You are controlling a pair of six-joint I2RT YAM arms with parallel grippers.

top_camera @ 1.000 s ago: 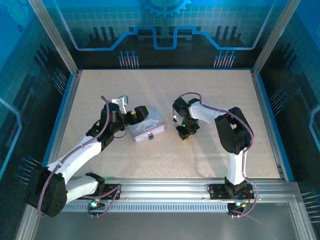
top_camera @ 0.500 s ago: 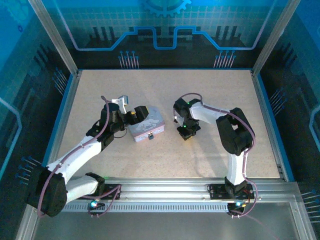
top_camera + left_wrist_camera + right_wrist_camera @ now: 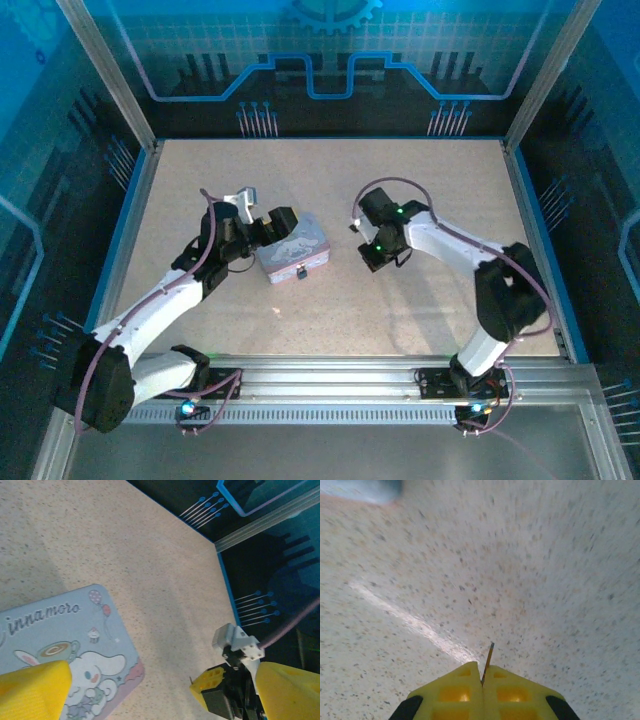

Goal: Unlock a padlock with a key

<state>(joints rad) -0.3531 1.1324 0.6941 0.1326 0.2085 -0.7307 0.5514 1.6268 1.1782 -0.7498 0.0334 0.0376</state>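
Prob. robot lab test cell: alu frame (image 3: 110,75), blue circuit-print walls (image 3: 330,60), speckled table (image 3: 330,190)

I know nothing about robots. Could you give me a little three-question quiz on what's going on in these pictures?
1. True or false: the right gripper holds nothing.
2. Which thing lies closest to the left gripper? A. a pale cartoon-printed tin B. a red bowl C. a glass bottle
3. Fill in: the left gripper's jaws stand ____.

Key: 1 false, it is shut on the thin dark key. 2 A. 3 open.
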